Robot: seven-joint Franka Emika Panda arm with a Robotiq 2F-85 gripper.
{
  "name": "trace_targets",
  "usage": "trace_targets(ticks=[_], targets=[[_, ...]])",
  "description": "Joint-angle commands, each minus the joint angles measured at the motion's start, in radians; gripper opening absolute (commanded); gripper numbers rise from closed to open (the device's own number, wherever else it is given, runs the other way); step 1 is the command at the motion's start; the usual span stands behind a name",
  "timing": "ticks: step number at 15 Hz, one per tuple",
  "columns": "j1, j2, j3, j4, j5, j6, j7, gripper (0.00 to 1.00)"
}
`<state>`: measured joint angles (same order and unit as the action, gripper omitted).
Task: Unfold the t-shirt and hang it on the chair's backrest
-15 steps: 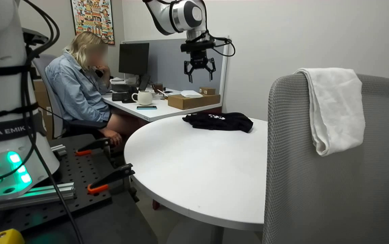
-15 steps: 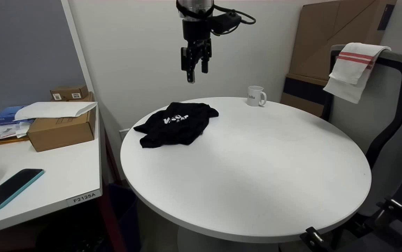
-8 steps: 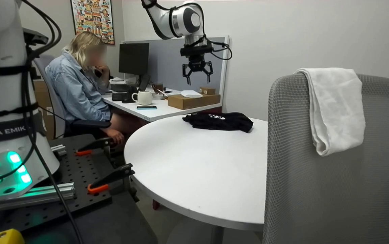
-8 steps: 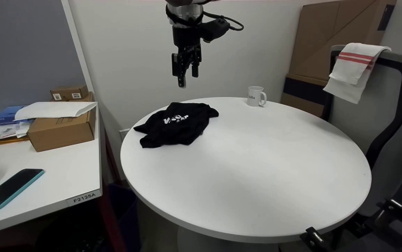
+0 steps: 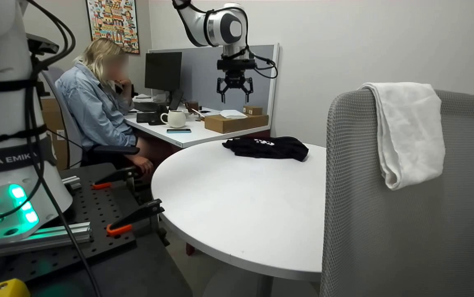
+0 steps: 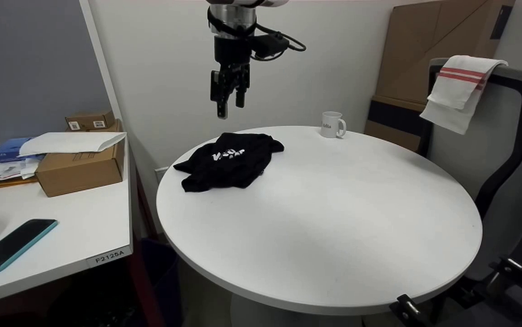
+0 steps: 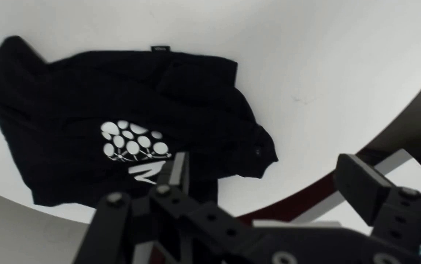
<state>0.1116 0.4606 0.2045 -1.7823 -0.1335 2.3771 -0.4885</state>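
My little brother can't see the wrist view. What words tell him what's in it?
A rumpled black t-shirt with a white print lies on a white table, seen from above. The open gripper reaches in from the bottom, hiding part of the t-shirt and holding nothing.

The surface (image 6: 342,222), round and white, carries a black t-shirt (image 6: 231,167) and a white mug (image 6: 330,126), set apart from each other. The t-shirt lies close to the rim (image 6: 315,310), wrinkled and partly folded over itself, its white print (image 7: 132,147) facing up and a small dark tag (image 7: 160,48) sticking out along one edge in the wrist view. The mug stands upright, also near the rim, with blurred lettering on its side and its handle (image 6: 344,127) toward the right in an exterior view.
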Motion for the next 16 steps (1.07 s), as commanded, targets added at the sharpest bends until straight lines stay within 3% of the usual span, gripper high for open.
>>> trace_targets(ticks=[1, 9, 16], targets=[[-0.034, 0.102, 0.073, 0.12, 0.082, -0.046, -0.171, 1.0], [0.026, 0.293, 0.045, 0.383, -0.052, -0.269, -0.489, 1.0], [0.11, 0.431, 0.0, 0.494, -0.189, -0.185, -0.649, 1.0]])
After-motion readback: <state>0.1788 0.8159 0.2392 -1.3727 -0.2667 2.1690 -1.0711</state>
